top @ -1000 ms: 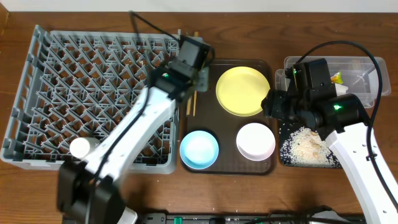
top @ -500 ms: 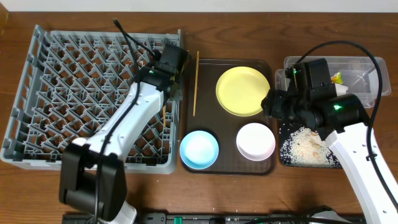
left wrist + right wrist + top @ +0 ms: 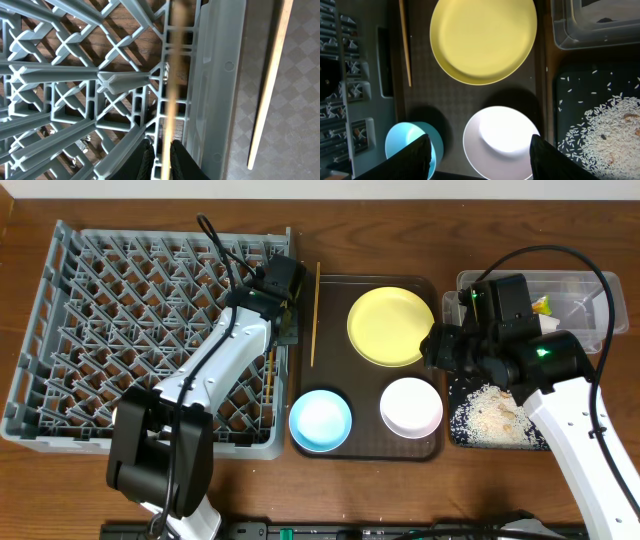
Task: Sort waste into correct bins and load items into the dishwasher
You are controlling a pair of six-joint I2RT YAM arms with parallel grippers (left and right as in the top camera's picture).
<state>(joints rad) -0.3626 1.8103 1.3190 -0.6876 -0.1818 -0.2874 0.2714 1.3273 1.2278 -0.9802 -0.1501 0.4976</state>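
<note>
My left gripper [image 3: 279, 328] is slightly open around a wooden chopstick [image 3: 270, 368] over the right edge of the grey dish rack [image 3: 120, 310]. In the left wrist view the jaws [image 3: 162, 161] stand slightly apart around that chopstick [image 3: 173, 75] above the rack's rim [image 3: 215, 75]. The second chopstick [image 3: 315, 315] lies on the brown tray's left side and shows in both wrist views [image 3: 267, 85] [image 3: 405, 42]. My right gripper [image 3: 436, 350] [image 3: 482, 160] is open and empty above the white bowl [image 3: 411, 406] [image 3: 502, 135]. The yellow plate [image 3: 388, 326] [image 3: 482, 40] and the blue bowl [image 3: 320, 420] [image 3: 400, 137] sit on the tray.
The dark brown tray [image 3: 365, 448] lies between the rack and the bins. The black tray [image 3: 455, 430] holds rice scraps [image 3: 495, 415] [image 3: 605, 135]. The clear tub [image 3: 590, 290] [image 3: 600, 30] behind it holds a green-yellow wrapper [image 3: 543, 306].
My left gripper carried the chopstick left, from the brown tray's edge to over the rack's right rim, and lowered it. The right arm has not moved.
</note>
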